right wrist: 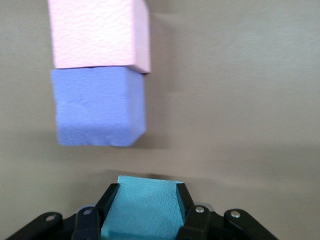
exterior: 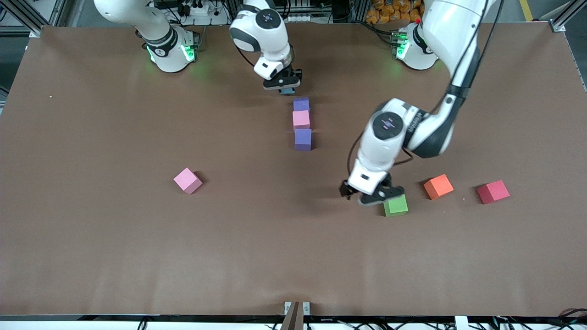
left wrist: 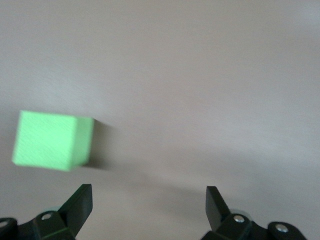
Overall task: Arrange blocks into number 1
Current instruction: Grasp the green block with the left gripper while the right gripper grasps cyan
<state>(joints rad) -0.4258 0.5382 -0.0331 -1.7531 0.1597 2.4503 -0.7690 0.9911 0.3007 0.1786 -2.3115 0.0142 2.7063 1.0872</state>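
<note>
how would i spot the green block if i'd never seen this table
Find the brown table and the left gripper low over it, toward the left arm's end. The green block sits right beside that open gripper, not held. An orange cube and a red cube lie alongside; it is the only green one.

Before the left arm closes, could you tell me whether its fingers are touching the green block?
Apart. In the left wrist view the left gripper is open and the green block lies off to one side, with bare table between it and the fingers.
</note>
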